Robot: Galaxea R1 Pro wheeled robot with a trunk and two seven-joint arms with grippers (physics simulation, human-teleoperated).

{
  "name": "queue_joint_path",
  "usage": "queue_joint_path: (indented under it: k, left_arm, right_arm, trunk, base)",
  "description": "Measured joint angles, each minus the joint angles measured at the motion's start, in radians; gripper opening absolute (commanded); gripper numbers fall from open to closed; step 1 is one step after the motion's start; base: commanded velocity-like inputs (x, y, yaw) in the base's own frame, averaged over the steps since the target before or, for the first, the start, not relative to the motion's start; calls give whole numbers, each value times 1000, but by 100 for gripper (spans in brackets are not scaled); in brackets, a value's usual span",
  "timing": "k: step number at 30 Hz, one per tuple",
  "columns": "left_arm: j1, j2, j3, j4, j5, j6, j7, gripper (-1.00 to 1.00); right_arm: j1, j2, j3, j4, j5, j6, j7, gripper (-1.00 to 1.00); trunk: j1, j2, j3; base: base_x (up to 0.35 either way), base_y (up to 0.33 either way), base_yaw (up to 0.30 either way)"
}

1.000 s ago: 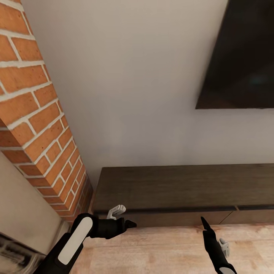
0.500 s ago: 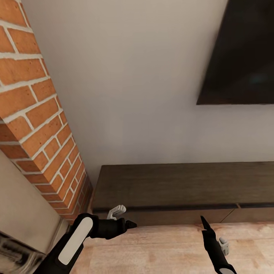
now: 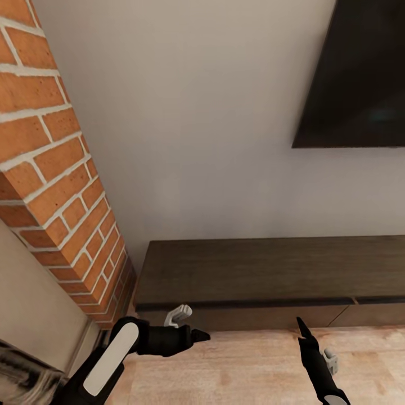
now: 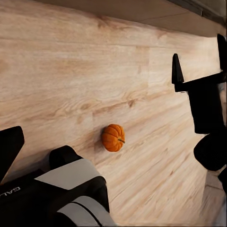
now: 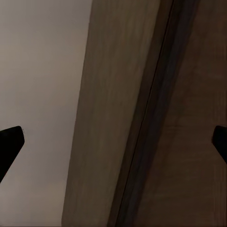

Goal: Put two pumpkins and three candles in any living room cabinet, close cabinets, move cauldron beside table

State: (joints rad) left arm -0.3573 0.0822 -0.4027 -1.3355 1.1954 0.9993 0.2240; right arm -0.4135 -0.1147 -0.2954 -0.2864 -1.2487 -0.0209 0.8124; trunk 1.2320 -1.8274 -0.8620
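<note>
Left wrist view, pumpkin [image 4: 113, 137] on floor [image 4: 71, 71] (unobstructed), both end effectors wide open, empty.

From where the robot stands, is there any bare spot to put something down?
Yes. The cabinet top is bare from the brick fireplace end to under the TV. The plank floor between both grippers is open too. In the left wrist view, a pumpkin sits on the floor.

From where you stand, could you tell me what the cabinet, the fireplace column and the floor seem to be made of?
The cabinet looks like dark brown wood with a matte finish and faint grain. The fireplace column looks like red brick with pale mortar lines. The floor looks like light wood planks with visible grain, possibly laminate.
</note>
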Motion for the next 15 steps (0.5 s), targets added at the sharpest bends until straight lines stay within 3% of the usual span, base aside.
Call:
queue_joint_path:
  k: [3, 6, 15]
  left_arm:
    - [5, 31, -38, -19, 63, -1, 0, 100]
    - [6, 43, -53, -34, 96, -2, 1, 100]
    - [7, 47, -62, -42, 111, -3, 1, 100]
  right_arm:
    - [0, 0, 0, -1, 0, 0, 17, 100]
    - [0, 0, 0, -2, -1, 1, 31, 100]
    - [0, 0, 0, -2, 0, 13, 37, 100]
  trunk:
    - [12, -21, -9]
    - [23, -42, -19]
    - [58, -105, -47]
  base:
    - [0, 0, 0]
    - [0, 0, 0]
    - [0, 0, 0]
